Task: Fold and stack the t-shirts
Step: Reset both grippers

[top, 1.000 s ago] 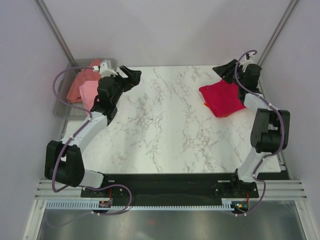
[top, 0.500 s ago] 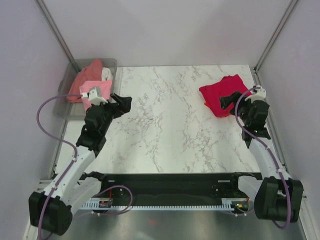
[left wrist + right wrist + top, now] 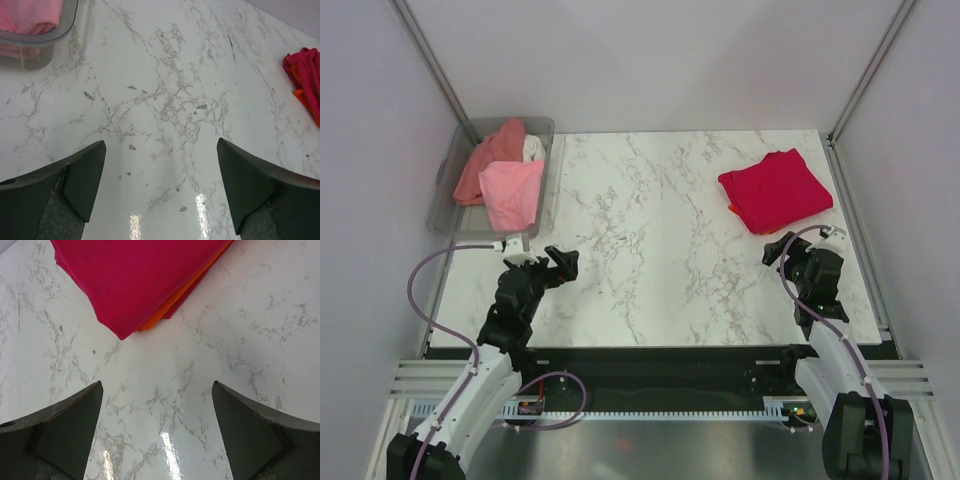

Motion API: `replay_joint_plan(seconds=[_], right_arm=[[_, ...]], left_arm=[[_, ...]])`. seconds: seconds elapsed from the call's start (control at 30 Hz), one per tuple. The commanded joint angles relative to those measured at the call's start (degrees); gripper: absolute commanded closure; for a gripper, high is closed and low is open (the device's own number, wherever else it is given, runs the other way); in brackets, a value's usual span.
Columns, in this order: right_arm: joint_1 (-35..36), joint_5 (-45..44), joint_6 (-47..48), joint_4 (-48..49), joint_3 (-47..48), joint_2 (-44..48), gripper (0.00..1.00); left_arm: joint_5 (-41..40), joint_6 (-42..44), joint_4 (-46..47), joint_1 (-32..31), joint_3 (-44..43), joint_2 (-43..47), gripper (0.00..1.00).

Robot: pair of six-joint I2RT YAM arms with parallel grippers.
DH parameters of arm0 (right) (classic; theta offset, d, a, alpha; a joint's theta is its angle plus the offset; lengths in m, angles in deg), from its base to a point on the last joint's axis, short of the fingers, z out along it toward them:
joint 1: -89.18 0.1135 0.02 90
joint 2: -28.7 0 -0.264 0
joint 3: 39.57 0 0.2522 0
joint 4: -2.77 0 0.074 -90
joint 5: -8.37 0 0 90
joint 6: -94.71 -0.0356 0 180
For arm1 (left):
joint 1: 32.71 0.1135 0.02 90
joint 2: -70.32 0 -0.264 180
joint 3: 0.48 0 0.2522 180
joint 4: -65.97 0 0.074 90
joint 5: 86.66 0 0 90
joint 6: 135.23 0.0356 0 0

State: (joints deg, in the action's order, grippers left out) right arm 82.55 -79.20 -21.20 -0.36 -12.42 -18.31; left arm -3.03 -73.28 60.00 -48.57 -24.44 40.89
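1. Two tees looked finished: a red tee (image 3: 776,190) lay folded flat on an orange tee (image 3: 155,320), far right on the table (image 3: 650,240).
2. Still to fold, I judged: the pink tee (image 3: 512,192), salmon tee (image 3: 488,155) and white tee (image 3: 532,148), crumpled in the bin (image 3: 442,195) (clear grey plastic), far left.
3. The cotton was soft and matte; the marbled tabletop was glossy.
4. The left gripper (image 3: 160,141) and right gripper (image 3: 157,382) hung spread wide and empty over bare table.

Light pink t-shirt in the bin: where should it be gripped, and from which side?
Pinch the light pink t-shirt at its near end, which droops toward the bin's near rim. Come from above with the left gripper, the closer one; that topmost end likely gives the fingers a fold.
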Motion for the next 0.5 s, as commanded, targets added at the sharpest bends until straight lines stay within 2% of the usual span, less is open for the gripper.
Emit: replay_joint_plan(seconds=[0.0, 0.27, 0.47], right_arm=[[0.0, -4.5, -0.5, 4.0, -0.7, 2.6, 0.02], [0.0, -4.6, -0.5, 3.3, 0.5, 0.2, 0.02], [0.0, -4.4, -0.4, 3.3, -0.7, 3.0, 0.02]], left_arm=[[-4.0, 4.1, 6.1, -0.1, 1.8, 0.4, 0.01], [-3.6, 2.9, 4.9, 0.0, -0.1, -4.3, 0.00], [-1.8, 3.0, 5.0, -0.1, 0.0, -4.3, 0.00]])
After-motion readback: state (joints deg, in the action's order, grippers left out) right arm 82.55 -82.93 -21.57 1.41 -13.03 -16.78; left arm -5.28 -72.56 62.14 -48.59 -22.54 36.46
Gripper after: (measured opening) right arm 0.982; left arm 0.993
